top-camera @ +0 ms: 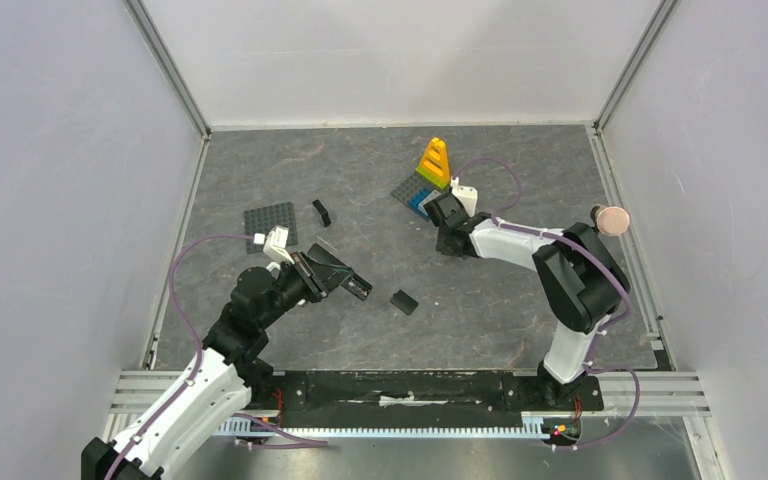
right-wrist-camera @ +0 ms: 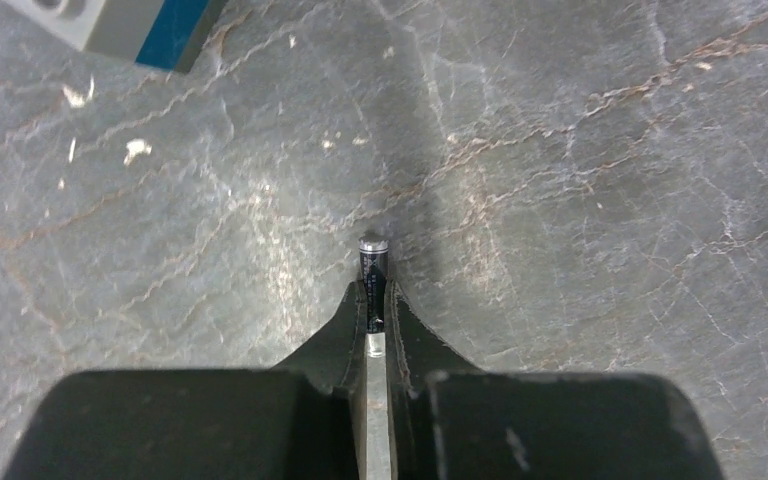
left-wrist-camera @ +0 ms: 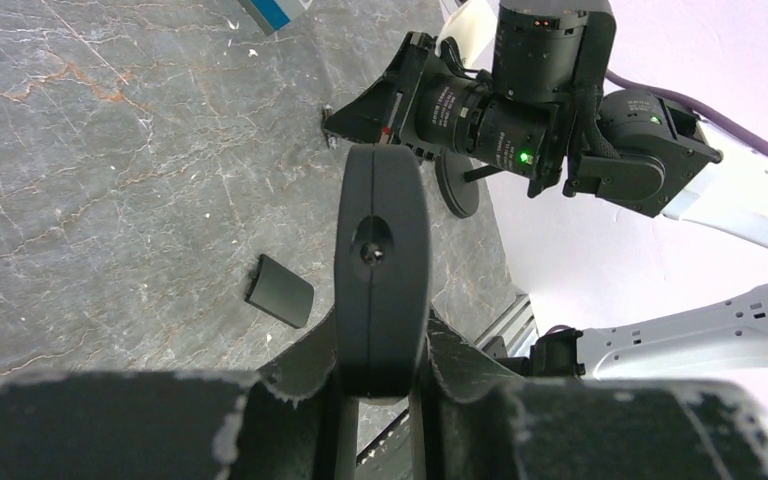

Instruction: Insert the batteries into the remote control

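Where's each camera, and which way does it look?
Top external: above and behind, looking down at the table; left arm and right arm show.
Left wrist: on the left arm, looking past the left pincer, holding the remote control, toward the right pincer.
Right wrist: looks down past the right pincer gripping a battery.
Shared: top and left wrist show the right pincer.

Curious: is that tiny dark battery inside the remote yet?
Out: the dark cylindrical battery is pinched in the right gripper; the left gripper holds the dark oblong remote.
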Robot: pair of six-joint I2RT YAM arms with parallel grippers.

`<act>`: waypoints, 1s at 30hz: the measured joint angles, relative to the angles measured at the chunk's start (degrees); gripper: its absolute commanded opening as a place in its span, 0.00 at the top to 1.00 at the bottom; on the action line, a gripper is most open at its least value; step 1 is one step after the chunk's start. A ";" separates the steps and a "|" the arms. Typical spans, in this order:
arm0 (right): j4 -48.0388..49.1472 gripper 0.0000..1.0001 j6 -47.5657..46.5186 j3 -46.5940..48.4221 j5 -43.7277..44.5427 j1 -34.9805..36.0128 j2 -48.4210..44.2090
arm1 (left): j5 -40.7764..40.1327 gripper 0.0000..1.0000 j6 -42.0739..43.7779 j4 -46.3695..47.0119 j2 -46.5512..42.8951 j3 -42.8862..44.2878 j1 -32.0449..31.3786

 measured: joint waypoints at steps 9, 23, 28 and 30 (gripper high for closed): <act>4.68 1.00 -9.81 -8.04 -13.31 -0.28 -12.81 | 1.36 0.98 -1.79 1.25 2.62 0.00 0.00; 10.32 0.99 -16.37 -21.49 -34.38 1.33 -40.46 | 17.84 0.98 -12.35 22.05 28.26 0.13 0.00; 11.52 0.97 -16.92 -21.49 -34.21 8.63 -45.97 | 21.29 0.98 -15.56 31.30 34.51 0.15 -0.11; 11.52 0.97 -17.03 -21.44 -32.76 12.68 -46.12 | 22.05 0.98 -17.03 34.86 36.33 0.17 -0.35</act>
